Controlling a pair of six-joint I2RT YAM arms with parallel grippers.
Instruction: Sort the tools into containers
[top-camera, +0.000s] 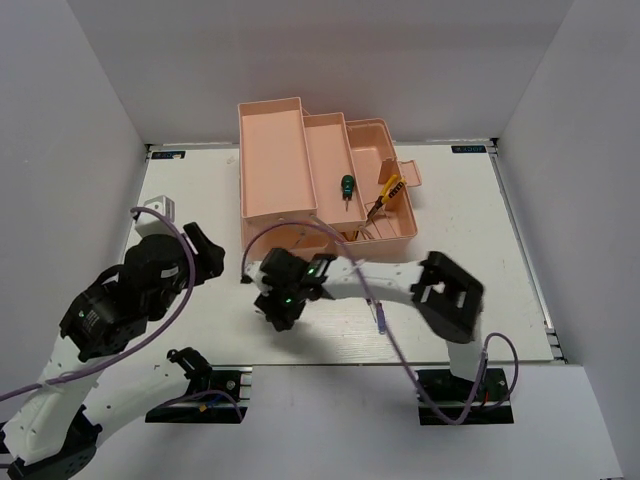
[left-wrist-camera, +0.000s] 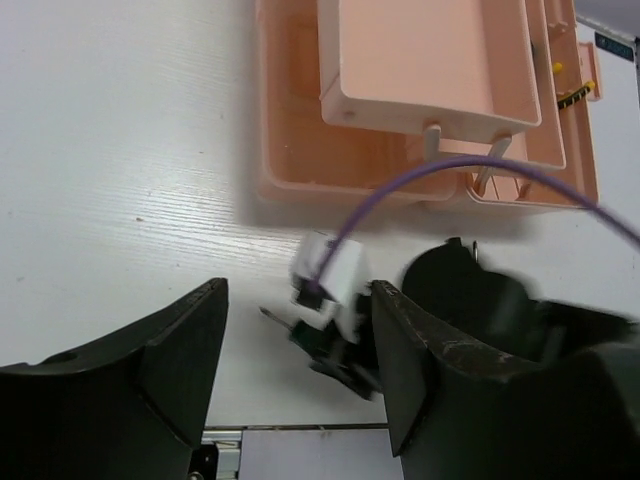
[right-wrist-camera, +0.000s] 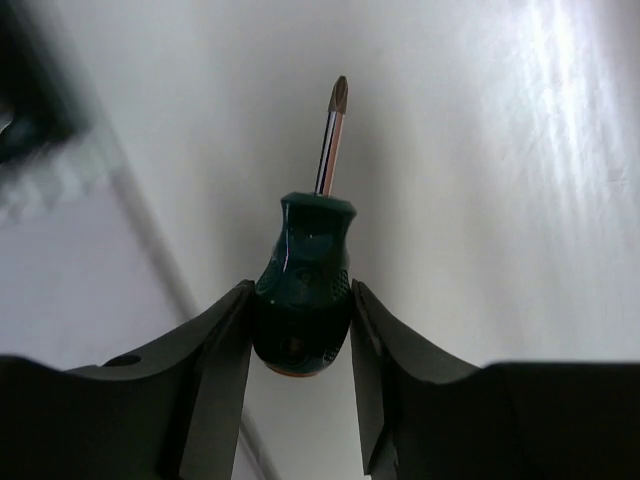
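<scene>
Right gripper (right-wrist-camera: 300, 288) has its fingers pressed on both sides of the stubby green screwdriver (right-wrist-camera: 304, 265), partway open, gripping the fat handle low near the orange butt. Left gripper (left-wrist-camera: 300, 300) is wide apart and holds nothing. It hangs well above the right one, off to its left.

The screwdriver is in front of the toolbox (top-camera: 270, 160), over bare table (top-camera: 460, 230). Can't tell if it's off the surface.

Risks:
- The handle is rounded and the hold sits toward its end, so a squeeze could squirt it forward or let it pivot in the pads.
- The shaft sticks out past the fingers and could catch the toolbox rim on the way in.
- The left arm is higher up on the left, so a swing toward the box could clip it.

Long axis runs straight out in line with the fingers, tip leading, butt toward the wrist. In the left wrist view the tip pokes toward the left arm's side, roughly along the table.

The boxed screwdriver (top-camera: 346, 186) and pliers (top-camera: 390, 190) sit in the right compartments.
</scene>
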